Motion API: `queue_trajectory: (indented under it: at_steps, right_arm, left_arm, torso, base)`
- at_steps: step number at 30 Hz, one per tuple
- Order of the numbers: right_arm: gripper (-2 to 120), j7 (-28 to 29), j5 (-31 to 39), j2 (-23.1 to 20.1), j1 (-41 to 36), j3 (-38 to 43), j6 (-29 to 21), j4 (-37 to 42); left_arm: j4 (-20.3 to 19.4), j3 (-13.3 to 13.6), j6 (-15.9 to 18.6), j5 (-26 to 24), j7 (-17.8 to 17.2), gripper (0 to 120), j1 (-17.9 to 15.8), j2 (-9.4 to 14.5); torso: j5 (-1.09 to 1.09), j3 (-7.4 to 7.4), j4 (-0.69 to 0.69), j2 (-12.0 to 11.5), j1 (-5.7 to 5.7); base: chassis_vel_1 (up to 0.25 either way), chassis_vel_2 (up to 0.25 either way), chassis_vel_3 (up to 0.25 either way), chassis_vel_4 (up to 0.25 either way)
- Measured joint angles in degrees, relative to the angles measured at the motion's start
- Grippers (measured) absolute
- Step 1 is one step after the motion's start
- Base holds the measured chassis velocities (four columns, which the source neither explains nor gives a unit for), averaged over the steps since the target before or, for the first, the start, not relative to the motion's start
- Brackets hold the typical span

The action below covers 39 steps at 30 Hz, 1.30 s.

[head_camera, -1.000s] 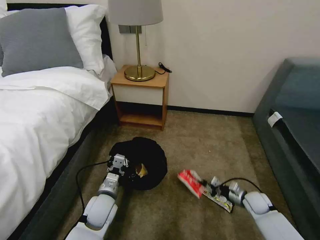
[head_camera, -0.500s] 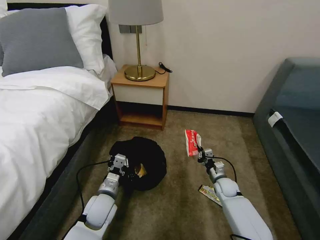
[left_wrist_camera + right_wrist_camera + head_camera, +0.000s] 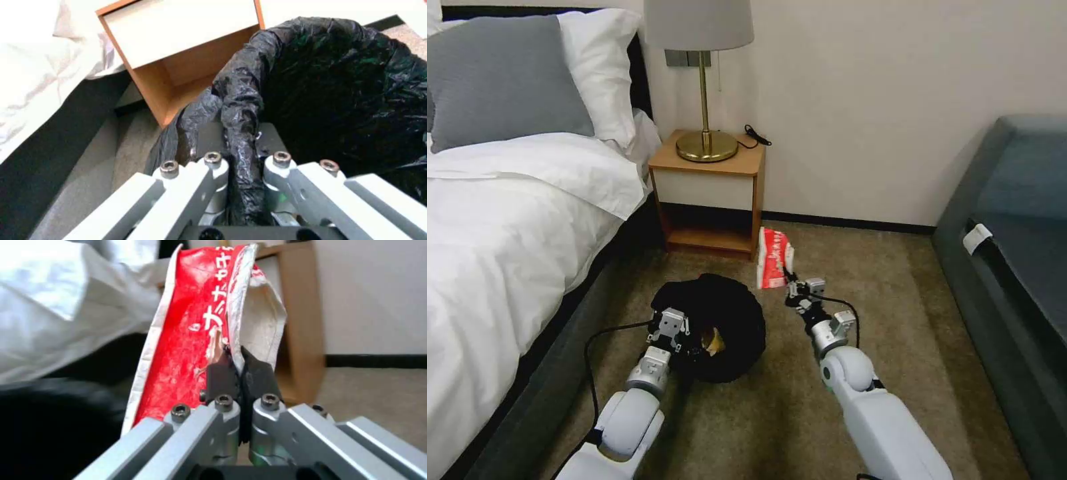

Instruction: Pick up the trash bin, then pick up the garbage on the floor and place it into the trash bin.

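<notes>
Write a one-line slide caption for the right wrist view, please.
Right hand shut on the red-white snack packet, held upright near the black-lined trash bin.

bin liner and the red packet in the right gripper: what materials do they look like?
Trash bin liner: looks like thin black plastic film, glossy, with fine wrinkles and bright glints; the left gripper pinches a bunched fold of it at the rim. Red-white snack packet, clamped in the right gripper: probably printed plastic or foil laminate, slightly shiny, with creases and a pale inner face. Which exactly cannot be told.
</notes>
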Motion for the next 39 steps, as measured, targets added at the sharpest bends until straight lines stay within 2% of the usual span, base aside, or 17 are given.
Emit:
queue_trajectory:
  at_steps: [5, 7, 15, 24, 31, 36, 39]
  right_arm:
    - [0, -3.3, 2.2, -0.1, -2.2, -0.5, -1.9, 3.7]
    - [0, -6.6, 2.1, -0.2, -3.4, -0.5, -2.0, 3.9]
    - [0, -13.1, -0.3, -0.4, -6.4, -0.3, -1.5, 4.0]
    - [0, -13.7, -4.4, -0.3, -8.3, -0.4, -0.6, 1.5]
    - [0, -11.6, -10.6, 0.1, -9.6, 0.0, 0.8, -1.9]
    - [0, -9.9, -12.1, -0.1, -10.0, 0.3, 1.1, -2.3]
    - [14, -8.1, -11.5, -0.4, -10.2, 0.3, -0.1, -1.5]
  left_arm:
    - [-0.2, 0.6, 0.1, -0.8, -0.1, 4, -0.3, 0.6]
    - [-0.3, 0.8, 0.2, -1.2, -0.2, 4, -0.6, 1.0]
    - [-0.6, 1.3, 0.5, -1.9, -0.3, 4, -1.5, 1.7]
    - [-1.1, 1.4, 0.6, -2.0, -0.4, 4, -0.9, 1.0]
    - [-0.7, 2.2, 0.7, -1.6, -0.4, 4, -0.6, -0.6]
    - [-0.8, 2.3, 0.7, -1.5, -0.4, 4, -0.5, -0.8]
    - [-0.8, 2.3, 0.7, -1.4, -0.4, 4, -0.5, -0.6]
  torso:
    - [0.00, 0.00, 0.00, 0.0, 0.00]
    - [0.01, 0.00, 0.00, 0.0, 0.00]
    - [0.01, 0.00, 0.00, 0.0, 0.00]
    - [0.01, 0.00, 0.00, 0.0, 0.00]
    - [0.01, 0.00, 0.00, 0.0, 0.00]
    - [0.01, 0.00, 0.00, 0.0, 0.00]
    - [0.01, 0.00, 0.00, 0.0, 0.00]
  base:
    - [0.000, 0.000, 0.000, 0.000]
    - [0.000, 0.000, 0.000, 0.000]
    - [0.000, 0.000, 0.000, 0.000]
    - [0.000, 0.000, 0.000, 0.000]
    - [0.000, 0.000, 0.000, 0.000]
    - [0.000, 0.000, 0.000, 0.000]
    - [0.000, 0.000, 0.000, 0.000]
